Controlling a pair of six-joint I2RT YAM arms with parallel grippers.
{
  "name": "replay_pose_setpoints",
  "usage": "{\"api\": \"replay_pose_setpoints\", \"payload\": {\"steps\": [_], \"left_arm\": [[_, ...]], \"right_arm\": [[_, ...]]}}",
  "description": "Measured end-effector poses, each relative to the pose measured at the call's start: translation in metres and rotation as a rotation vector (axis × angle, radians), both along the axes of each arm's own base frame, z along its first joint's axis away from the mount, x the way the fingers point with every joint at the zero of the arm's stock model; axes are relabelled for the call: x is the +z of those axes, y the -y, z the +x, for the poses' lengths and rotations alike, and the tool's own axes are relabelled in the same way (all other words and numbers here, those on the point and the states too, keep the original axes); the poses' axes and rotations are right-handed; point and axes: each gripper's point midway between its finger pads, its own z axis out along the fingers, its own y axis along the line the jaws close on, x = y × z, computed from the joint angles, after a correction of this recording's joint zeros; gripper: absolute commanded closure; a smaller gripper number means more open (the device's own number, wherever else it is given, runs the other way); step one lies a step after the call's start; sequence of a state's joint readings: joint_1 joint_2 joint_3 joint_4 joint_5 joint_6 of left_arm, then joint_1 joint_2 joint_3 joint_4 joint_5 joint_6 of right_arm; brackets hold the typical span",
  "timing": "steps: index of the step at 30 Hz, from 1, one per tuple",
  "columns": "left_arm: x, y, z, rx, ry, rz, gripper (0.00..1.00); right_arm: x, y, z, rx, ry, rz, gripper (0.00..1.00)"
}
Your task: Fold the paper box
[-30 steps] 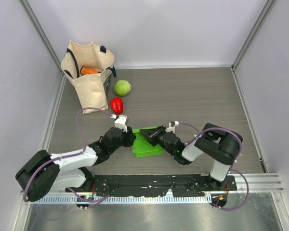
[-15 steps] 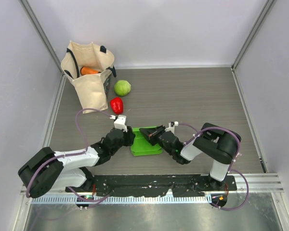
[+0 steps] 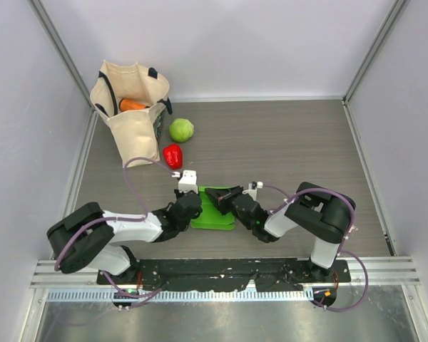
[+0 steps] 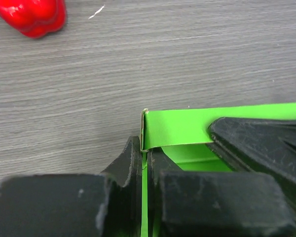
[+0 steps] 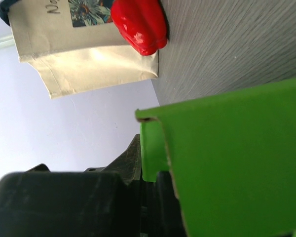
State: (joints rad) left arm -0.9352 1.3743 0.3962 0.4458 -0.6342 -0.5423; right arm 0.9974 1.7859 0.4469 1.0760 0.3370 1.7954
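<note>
grey table (image 3: 292, 142), part-folded green paper box (image 3: 212, 219)

Light falls evenly from above, bright and diffuse, so the table (image 3: 285, 142) in the overhead view carries only short, soft shadows beneath the arms (image 3: 128, 228) and the red pepper (image 3: 172, 155). On the left wrist camera the wood grain is crisp, while the left gripper (image 4: 144, 158) is a dark, blurred mass near the lens. On the right wrist camera the paper box (image 5: 237, 163) looms saturated and soft-edged, and the pepper shows small white glints.
</note>
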Motion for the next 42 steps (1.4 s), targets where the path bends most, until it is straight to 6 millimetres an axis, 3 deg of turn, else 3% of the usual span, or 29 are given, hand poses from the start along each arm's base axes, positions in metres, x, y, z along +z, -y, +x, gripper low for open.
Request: {"api": "replay_pose_setpoints", "payload": {"steps": [7,12,17,22,25,26,31,34,37,40,42], "left_arm": [[-0.002,0.004,0.012,0.126,0.054,0.102,1.00],[-0.002,0.004,0.008,0.106,0.071,0.078,1.00],[-0.002,0.005,0.000,0.049,0.057,0.054,0.83],[-0.005,0.000,-0.005,0.034,0.047,0.044,0.78],[-0.006,0.000,-0.005,0.034,0.044,0.049,0.90],[-0.006,0.000,-0.004,0.034,0.043,0.051,1.00],[-0.007,0.004,0.001,0.069,0.031,0.090,1.00],[-0.007,0.006,0.005,0.093,0.023,0.109,1.00],[-0.007,0.007,0.004,0.080,0.024,0.102,1.00],[-0.007,0.004,0.001,0.056,0.034,0.080,1.00],[-0.007,0.001,0.001,0.052,0.035,0.075,1.00]], "right_arm": [[0.000,0.003,0.005,-0.097,-0.011,0.006,0.99],[0.001,0.003,0.002,-0.100,-0.015,-0.013,0.99],[0.000,0.005,-0.004,-0.082,-0.018,-0.017,0.99],[0.001,0.002,-0.010,-0.045,-0.017,-0.008,0.99],[0.001,0.002,-0.011,-0.041,-0.016,-0.008,0.99],[0.001,0.001,-0.011,-0.040,-0.016,-0.008,0.99],[0.001,0.004,-0.007,-0.056,-0.016,-0.011,0.99],[0.000,0.006,-0.003,-0.073,-0.014,-0.018,0.93],[0.001,0.006,-0.003,-0.066,-0.001,-0.043,0.77],[-0.002,0.006,-0.012,-0.008,0.017,-0.116,0.49],[-0.010,0.012,-0.023,0.054,0.040,-0.233,0.37]]}}
